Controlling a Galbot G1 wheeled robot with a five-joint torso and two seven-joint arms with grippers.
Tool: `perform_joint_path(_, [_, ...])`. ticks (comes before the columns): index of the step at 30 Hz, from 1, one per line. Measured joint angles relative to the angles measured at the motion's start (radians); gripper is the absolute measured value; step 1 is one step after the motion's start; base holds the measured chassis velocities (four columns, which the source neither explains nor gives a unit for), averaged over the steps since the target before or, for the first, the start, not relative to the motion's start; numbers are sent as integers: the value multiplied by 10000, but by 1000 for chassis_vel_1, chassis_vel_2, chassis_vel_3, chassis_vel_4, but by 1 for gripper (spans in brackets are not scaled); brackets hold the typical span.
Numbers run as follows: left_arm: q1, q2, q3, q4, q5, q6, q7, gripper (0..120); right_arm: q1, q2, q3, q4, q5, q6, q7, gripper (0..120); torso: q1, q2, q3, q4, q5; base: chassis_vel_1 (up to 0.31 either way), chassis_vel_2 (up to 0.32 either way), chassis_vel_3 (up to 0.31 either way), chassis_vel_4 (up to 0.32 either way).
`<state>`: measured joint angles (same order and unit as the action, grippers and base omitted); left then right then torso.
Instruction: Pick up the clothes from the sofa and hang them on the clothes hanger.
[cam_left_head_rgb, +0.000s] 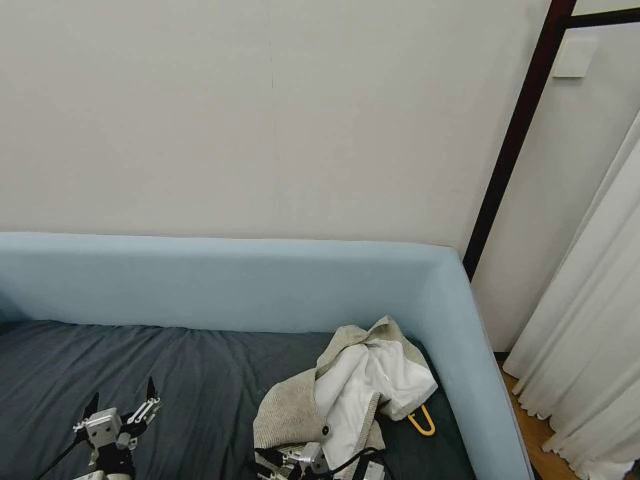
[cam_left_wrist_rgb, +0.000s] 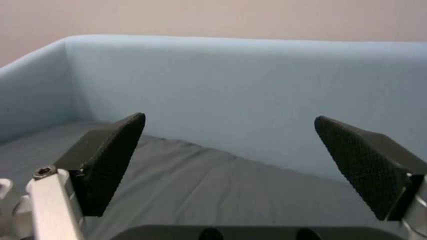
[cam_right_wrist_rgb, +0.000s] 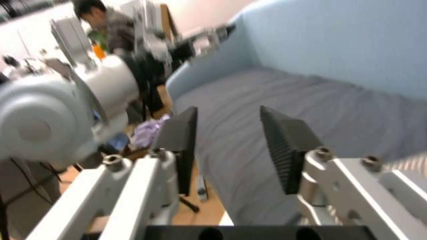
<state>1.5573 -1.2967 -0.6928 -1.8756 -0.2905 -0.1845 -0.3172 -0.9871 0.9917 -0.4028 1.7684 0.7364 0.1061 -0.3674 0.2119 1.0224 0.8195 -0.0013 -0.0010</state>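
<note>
The clothes (cam_left_head_rgb: 350, 390) lie in a loose heap at the right end of the sofa (cam_left_head_rgb: 250, 285), on its dark grey seat (cam_left_head_rgb: 150, 350) and close against the pale blue right armrest (cam_left_head_rgb: 455, 350). The heap is a beige ribbed jacket bunched with its white lining showing. A small yellow hook (cam_left_head_rgb: 422, 422) pokes out from under its right near side and rests on the seat. The left gripper (cam_left_head_rgb: 122, 397) hovers over the left near part of the seat, well apart from the clothes. In the left wrist view its two black ribbed fingers (cam_left_wrist_rgb: 110, 160) are spread wide, with nothing between them but the seat and the blue sofa back beyond. The right gripper (cam_right_wrist_rgb: 228, 114) sits at the near edge of the head view, just beside the near side of the heap; whether it touches the cloth cannot be told there. In the right wrist view its fingers (cam_right_wrist_rgb: 283, 145) stand parted by a moderate gap, narrower than the left pair's. They hold nothing, and the grey seat and some of the wooden floor show through the gap. A plain pale wall (cam_left_head_rgb: 250, 120) rises behind the sofa. To the right of the sofa stand a dark frame (cam_left_head_rgb: 510, 150) and a white curtain (cam_left_head_rgb: 590, 350).
</note>
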Motion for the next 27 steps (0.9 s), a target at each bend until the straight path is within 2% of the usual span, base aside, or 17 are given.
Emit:
perform_joint_path(5, [0,54,69,0,125,0,20,100,120,-65,261,5,542,32,90,57,0,0,1,1,1,0,0,0,0])
perform_joint_path(7, [-22,109,142,0,284,-16,70,100,265,-85,588,70,1353,-364,1229,69,-1,0,1,1,2,0,0,0,0])
perform_joint_path(8, [-42,139,159,0,332,-27,83,100,338,-85,773,93,1555,-911,2227,72,0,0,1,1,2,0,0,0,0])
perform_joint_path(9, [-49,154,166,0,345,-32,85,100,372,-88,862,75,1635,-1215,2655,75,0,-1,1,1,1,0,0,0,0])
perform_joint_path(11, [-53,169,173,0,352,-37,88,100,406,-95,943,14,1710,-1542,3026,79,0,0,1,1,1,0,0,0,0])
perform_joint_path(13, [-54,207,181,0,365,-59,90,100,450,-133,1124,-343,1726,-2224,3393,88,0,0,2,1,2,0,0,0,0])
perform_joint_path(15, [-35,243,190,-21,414,-102,93,100,455,-152,1360,-898,1723,-2554,2894,98,0,0,2,-1,2,0,0,0,0])
perform_joint_path(16, [2,262,205,-54,488,-152,96,100,455,-155,1603,-1332,1632,-2510,1804,99,-1,0,1,0,4,0,0,0,0])
perform_joint_path(17, [2,262,205,-54,488,-152,96,100,455,-155,1603,-1332,1632,-2510,1804,99,-1,0,1,0,4,0,0,0,0])
perform_joint_path(20, [130,269,250,-80,588,-273,114,100,725,-207,2039,-2441,871,-1519,-596,100,0,-1,2,0,3,0,0,0,0])
perform_joint_path(25, [197,249,258,-95,637,-344,120,100,951,-116,2271,-2692,690,-1208,-495,100,0,-1,2,0,3,0,0,0,0])
perform_joint_path(27, [227,228,267,-139,664,-363,120,100,1193,-25,2321,-2837,370,-1186,70,100,0,-1,2,1,3,0,0,0,0])
